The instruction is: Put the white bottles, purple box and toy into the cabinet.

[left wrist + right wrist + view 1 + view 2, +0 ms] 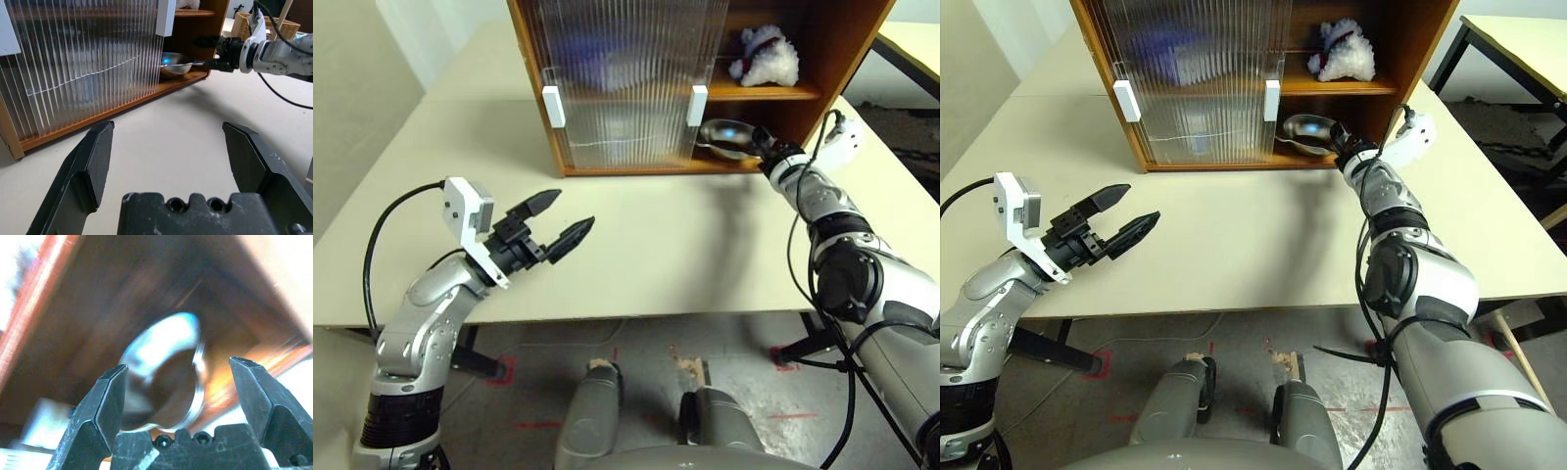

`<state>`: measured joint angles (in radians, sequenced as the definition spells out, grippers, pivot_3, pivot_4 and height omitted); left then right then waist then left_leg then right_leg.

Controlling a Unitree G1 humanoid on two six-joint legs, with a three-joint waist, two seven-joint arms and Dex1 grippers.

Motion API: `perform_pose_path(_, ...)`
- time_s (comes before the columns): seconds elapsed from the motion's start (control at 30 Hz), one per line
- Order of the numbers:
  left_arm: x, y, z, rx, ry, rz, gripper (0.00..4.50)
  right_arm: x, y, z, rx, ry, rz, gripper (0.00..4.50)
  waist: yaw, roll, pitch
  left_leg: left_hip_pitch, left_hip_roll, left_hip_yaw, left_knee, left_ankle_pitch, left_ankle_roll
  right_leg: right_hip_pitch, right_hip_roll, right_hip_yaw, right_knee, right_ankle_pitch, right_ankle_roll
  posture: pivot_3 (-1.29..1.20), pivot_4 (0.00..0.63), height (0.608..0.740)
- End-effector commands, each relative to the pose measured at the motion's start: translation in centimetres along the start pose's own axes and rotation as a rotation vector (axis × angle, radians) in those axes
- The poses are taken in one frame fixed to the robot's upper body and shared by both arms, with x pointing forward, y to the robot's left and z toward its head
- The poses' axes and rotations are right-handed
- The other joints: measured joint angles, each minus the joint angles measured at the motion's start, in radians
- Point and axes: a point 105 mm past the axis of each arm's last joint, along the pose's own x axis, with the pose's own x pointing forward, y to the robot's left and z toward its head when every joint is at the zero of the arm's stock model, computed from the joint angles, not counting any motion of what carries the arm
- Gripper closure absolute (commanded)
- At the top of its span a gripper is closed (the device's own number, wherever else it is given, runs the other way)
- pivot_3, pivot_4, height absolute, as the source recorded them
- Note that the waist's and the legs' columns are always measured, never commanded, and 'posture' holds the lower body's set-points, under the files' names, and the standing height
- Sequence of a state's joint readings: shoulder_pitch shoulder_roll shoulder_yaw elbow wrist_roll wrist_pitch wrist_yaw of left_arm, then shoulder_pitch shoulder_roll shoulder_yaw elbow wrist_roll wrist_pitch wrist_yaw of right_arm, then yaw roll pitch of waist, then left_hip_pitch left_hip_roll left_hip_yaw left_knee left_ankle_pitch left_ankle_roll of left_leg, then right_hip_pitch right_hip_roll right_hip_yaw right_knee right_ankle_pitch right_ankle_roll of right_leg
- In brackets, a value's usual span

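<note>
The cabinet (847, 39) stands on the table, its two ribbed doors (626, 78) slid to the left. The toy (764, 57), a white plush, lies on the middle shelf in the open right part. My right gripper (762, 144) reaches into the lower opening. It is open, its fingers either side of a steel bowl (166, 367). My left gripper (574, 209) hovers open and empty over the table, left of the cabinet front. The white bottles and purple box are hidden; only a lilac-blue blur (592, 54) and a pale blur (622, 127) show through the doors.
The steel bowl (729, 137) sits on the cabinet's bottom shelf, at its right end. The pale table (656, 245) stretches in front of the cabinet. A second table (1518, 39) stands at the far right.
</note>
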<state>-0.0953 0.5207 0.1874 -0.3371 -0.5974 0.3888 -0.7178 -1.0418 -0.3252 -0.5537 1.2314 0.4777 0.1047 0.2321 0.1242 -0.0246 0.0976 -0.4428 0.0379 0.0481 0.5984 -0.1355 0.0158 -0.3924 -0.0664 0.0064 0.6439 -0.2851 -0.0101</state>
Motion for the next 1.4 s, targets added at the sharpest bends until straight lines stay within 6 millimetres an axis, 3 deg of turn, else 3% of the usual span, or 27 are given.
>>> perform_pose_path(0.03, 0.2, 0.0, 0.2, 0.005, -0.025, -0.004, 0.00, -0.5, -1.6, 2.0, -0.085, -0.092, -0.059, 0.02, 0.000, 0.000, 0.000, 0.000, 0.000, 0.000, 0.000, 0.000, 0.000, 0.000, 0.000, 0.000, 0.000, 0.000, 0.001, 0.28, 0.058, 0.740)
perform_pose_path(0.17, 0.2, 0.1, 0.3, 0.009, -0.027, -0.001, 0.00, -1.0, -1.1, 2.8, -0.222, -0.118, -0.002, 0.02, 0.000, 0.000, 0.000, 0.000, -0.001, 0.001, 0.000, 0.000, 0.000, 0.000, 0.000, 0.000, 0.000, 0.001, 0.002, 0.28, 0.054, 0.740)
perform_pose_path(0.33, 0.0, 0.3, 0.2, 0.009, -0.025, 0.008, 0.00, -3.8, 2.7, 2.2, -0.774, -0.162, 0.280, 0.02, 0.000, 0.000, 0.000, 0.000, 0.000, 0.000, 0.000, 0.000, 0.000, 0.000, 0.000, 0.000, 0.001, 0.002, 0.005, 0.27, 0.058, 0.740)
perform_pose_path(0.4, -0.1, 0.4, 0.1, 0.007, -0.024, 0.011, 0.00, -5.5, 4.8, 1.1, -0.886, -0.179, 0.411, 0.61, -0.001, 0.000, 0.000, 0.000, 0.000, 0.000, 0.000, 0.000, 0.000, -0.001, 0.000, 0.000, 0.001, 0.001, 0.006, 0.26, 0.057, 0.740)
perform_pose_path(0.53, 0.2, 0.4, 0.0, 0.004, -0.023, 0.006, 0.00, -7.1, 8.1, -0.7, -0.908, -0.186, 0.580, 2.10, -0.012, 0.000, 0.000, 0.001, 0.001, 0.000, 0.000, 0.000, 0.000, -0.001, 0.001, 0.000, 0.002, 0.001, 0.006, 0.25, 0.059, 0.740)
perform_pose_path(0.73, 0.8, 0.4, 0.1, 0.005, -0.028, -0.005, 0.00, -6.7, 13.3, -3.1, -0.941, -0.206, 0.769, 4.47, -0.026, 0.000, 0.000, 0.002, 0.002, 0.003, 0.000, 0.000, 0.000, 0.000, 0.000, 0.000, 0.002, -0.001, 0.002, 0.24, 0.058, 0.740)
perform_pose_path(0.9, 0.8, 0.4, 0.3, 0.009, -0.029, -0.002, 0.00, -6.4, 17.0, -5.6, -0.943, -0.194, 0.908, 4.47, -0.025, -0.001, 0.000, 0.003, 0.006, 0.007, 0.000, 0.000, -0.001, 0.000, 0.000, -0.001, 0.002, 0.001, 0.001, 0.26, 0.055, 0.740)
perform_pose_path(1.03, 0.6, 0.6, 0.3, 0.014, -0.029, 0.010, 0.00, -6.0, 18.5, -6.6, -0.979, -0.197, 0.961, 4.47, -0.020, -0.001, -0.001, 0.002, 0.009, 0.014, 0.000, 0.000, -0.001, -0.001, 0.001, -0.002, 0.003, 0.002, -0.001, 0.27, 0.050, 0.740)
perform_pose_path(1.2, 0.7, 0.5, 0.4, 0.014, -0.032, 0.010, 0.00, -4.7, 19.6, -6.2, -0.995, -0.214, 0.930, 4.47, -0.022, -0.002, -0.001, 0.002, 0.009, 0.018, 0.000, 0.000, -0.001, -0.002, 0.001, -0.002, 0.003, 0.003, 0.001, 0.28, 0.048, 0.740)
perform_pose_path(1.4, 0.8, 0.5, 0.4, 0.016, -0.037, 0.018, 0.00, -3.2, 19.0, -4.4, -1.025, -0.264, 0.817, 4.47, -0.019, -0.004, -0.002, 0.001, 0.009, 0.019, -0.002, 0.000, -0.002, -0.006, 0.001, -0.002, 0.009, 0.003, 0.005, 0.28, 0.049, 0.740)
